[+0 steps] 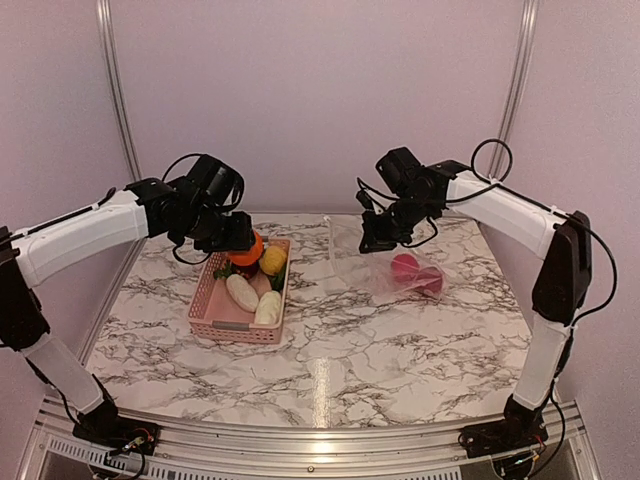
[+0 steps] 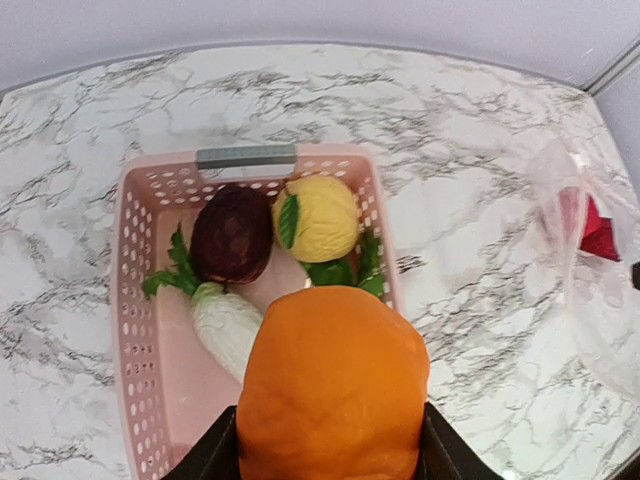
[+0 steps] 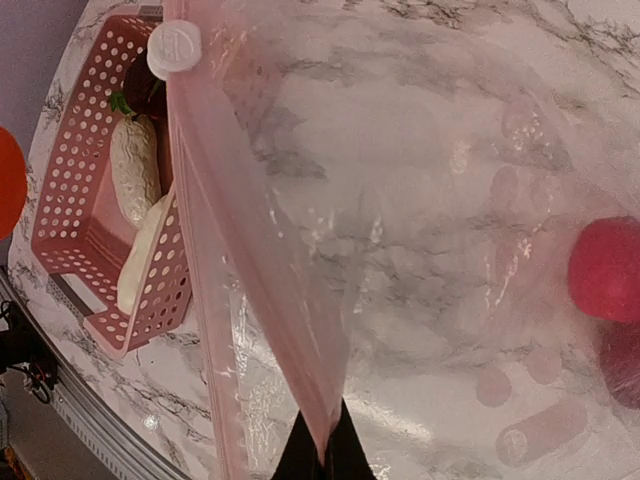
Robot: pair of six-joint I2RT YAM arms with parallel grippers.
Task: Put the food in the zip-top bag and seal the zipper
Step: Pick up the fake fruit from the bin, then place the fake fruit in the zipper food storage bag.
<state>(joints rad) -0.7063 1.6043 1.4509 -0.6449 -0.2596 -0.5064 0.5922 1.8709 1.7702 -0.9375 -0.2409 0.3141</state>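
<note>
My left gripper [image 1: 240, 243] is shut on an orange toy food piece [image 2: 333, 385] and holds it above the far end of the pink basket [image 1: 205, 300]. In the basket lie a yellow piece [image 2: 318, 218], a dark purple piece [image 2: 233, 233] and white oblong pieces [image 1: 242, 292]. My right gripper [image 1: 378, 238] is shut on the top edge of the clear zip-top bag [image 3: 400, 250] and holds it lifted. The zipper strip [image 3: 200, 250] runs along that edge, with a white slider [image 3: 174, 47] at its end. Red pieces [image 1: 405, 266] lie inside the bag, also seen in the right wrist view [image 3: 605, 270].
The marble table [image 1: 330, 350] carries the basket at left and the bag at right. Metal frame posts [image 1: 115, 90] stand at the back corners, with the wall close behind. The table's front edge [image 1: 320, 425] is near the arm bases.
</note>
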